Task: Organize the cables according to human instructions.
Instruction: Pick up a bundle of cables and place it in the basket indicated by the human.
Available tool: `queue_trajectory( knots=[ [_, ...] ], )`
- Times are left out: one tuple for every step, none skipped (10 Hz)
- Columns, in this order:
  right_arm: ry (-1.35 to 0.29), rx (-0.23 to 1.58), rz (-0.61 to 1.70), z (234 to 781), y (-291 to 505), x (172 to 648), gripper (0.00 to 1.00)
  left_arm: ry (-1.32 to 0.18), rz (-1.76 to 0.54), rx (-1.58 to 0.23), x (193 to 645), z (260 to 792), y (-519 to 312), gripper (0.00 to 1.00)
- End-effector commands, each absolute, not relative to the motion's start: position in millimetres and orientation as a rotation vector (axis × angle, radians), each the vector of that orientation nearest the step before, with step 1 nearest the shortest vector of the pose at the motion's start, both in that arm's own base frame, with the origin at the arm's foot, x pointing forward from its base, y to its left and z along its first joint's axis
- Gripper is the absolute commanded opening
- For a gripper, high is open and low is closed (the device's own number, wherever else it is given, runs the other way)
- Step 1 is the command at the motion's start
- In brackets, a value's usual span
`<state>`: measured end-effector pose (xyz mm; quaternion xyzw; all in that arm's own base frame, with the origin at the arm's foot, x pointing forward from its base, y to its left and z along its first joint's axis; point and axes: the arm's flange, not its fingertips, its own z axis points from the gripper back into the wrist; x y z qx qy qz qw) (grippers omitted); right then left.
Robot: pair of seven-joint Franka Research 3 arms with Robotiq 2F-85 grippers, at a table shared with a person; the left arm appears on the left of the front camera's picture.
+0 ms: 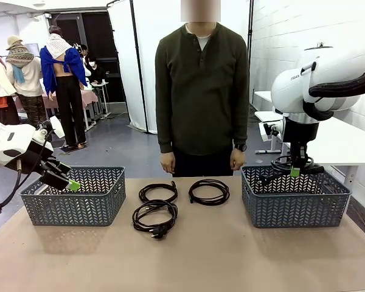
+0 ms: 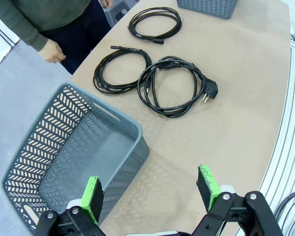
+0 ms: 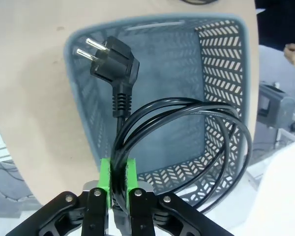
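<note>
Three black coiled cables lie on the table: one (image 1: 154, 217) nearest me with its plug showing, one (image 1: 158, 192) behind it, one (image 1: 208, 191) to the right. In the left wrist view they appear as a plug-ended coil (image 2: 172, 86), a middle coil (image 2: 122, 70) and a far coil (image 2: 155, 23). My right gripper (image 1: 295, 172) hangs over the right basket (image 1: 295, 198), shut on a fourth cable (image 3: 187, 128) whose plug (image 3: 113, 56) dangles above the basket (image 3: 221, 54). My left gripper (image 2: 150, 191) is open above the near corner of the left basket (image 2: 64, 152). The human (image 1: 201, 91) stands behind the table, hands down.
The left basket (image 1: 73, 194) sits at the table's left with my left gripper (image 1: 70, 182) at its rim. The human's hand (image 2: 54, 51) hangs just past the far table edge. Bare tabletop (image 1: 201, 255) stretches in front of the cables.
</note>
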<state>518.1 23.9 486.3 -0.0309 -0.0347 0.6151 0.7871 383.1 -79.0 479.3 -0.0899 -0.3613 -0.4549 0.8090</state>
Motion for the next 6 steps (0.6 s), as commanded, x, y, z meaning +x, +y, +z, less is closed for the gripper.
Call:
queue_trajectory(
  knots=[
    [-0.117, -0.047, 1.396, 488.5, 17.0, 534.5, 0.00, -0.775, -0.977, -0.198, 385.5, 477.2, -76.2, 1.00],
    [-0.124, -0.048, 1.396, 486.0, 13.6, 540.0, 0.00, -0.775, -0.977, -0.198, 385.5, 477.2, -76.2, 1.00],
    [-0.114, -0.044, 1.393, 482.5, 12.1, 544.8, 0.00, -0.775, -0.977, -0.198, 385.5, 477.2, -76.2, 1.00],
    [-0.108, -0.042, 1.393, 478.8, 11.6, 548.6, 0.00, -0.775, -0.977, -0.198, 385.5, 477.2, -76.2, 1.00],
    [-0.112, -0.034, 1.386, 476.1, 11.7, 551.8, 0.00, -0.775, -0.977, -0.198, 385.5, 477.2, -76.2, 1.00],
    [-0.109, -0.029, 1.389, 473.7, 11.3, 554.0, 0.00, -0.775, -0.977, -0.198, 385.5, 477.2, -76.2, 1.00]
  ],
)
